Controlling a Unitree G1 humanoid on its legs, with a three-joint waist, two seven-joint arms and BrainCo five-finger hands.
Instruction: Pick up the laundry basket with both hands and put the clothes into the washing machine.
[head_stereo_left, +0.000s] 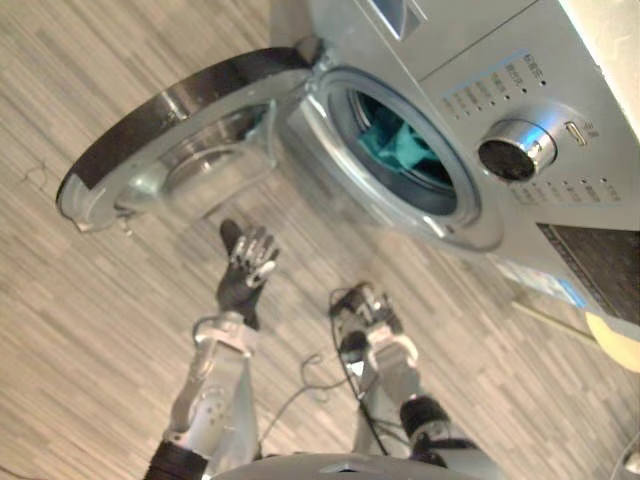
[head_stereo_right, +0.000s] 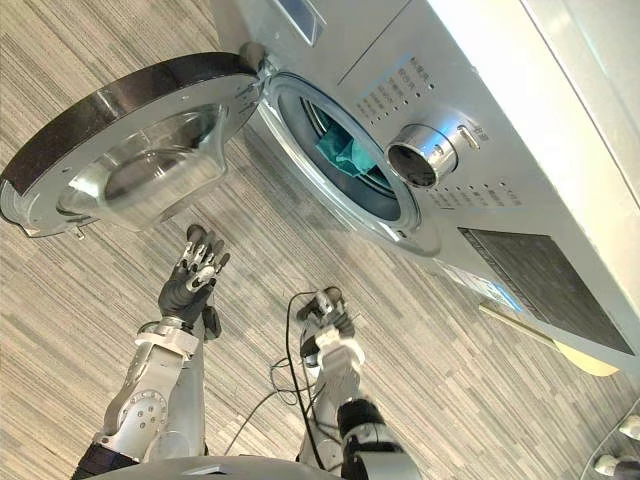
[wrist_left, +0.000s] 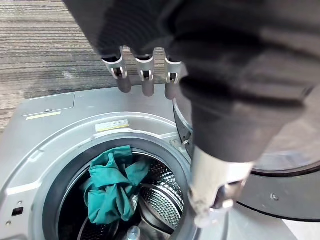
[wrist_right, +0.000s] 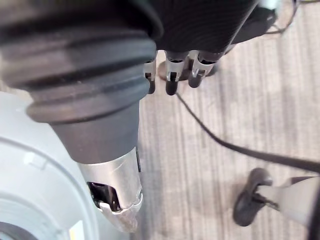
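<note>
A silver front-loading washing machine (head_stereo_left: 520, 230) stands with its round door (head_stereo_left: 180, 140) swung wide open. Teal clothes (head_stereo_left: 400, 145) lie inside the drum (wrist_left: 155, 200), also clear in the left wrist view as a crumpled teal heap (wrist_left: 112, 187). My left hand (head_stereo_left: 245, 270) is raised just below the open door, in front of the drum opening, fingers (wrist_left: 144, 75) straight and holding nothing. My right hand (head_stereo_left: 365, 315) hangs lower and nearer to me over the floor, its fingers (wrist_right: 170, 75) relaxed and empty.
Grey striped wood-look floor (head_stereo_left: 90, 330) lies all around. The open door juts out to the left of the drum opening. A chrome dial (head_stereo_left: 515, 148) sits on the control panel. A pale yellow flat object (head_stereo_right: 560, 345) lies by the machine's far side.
</note>
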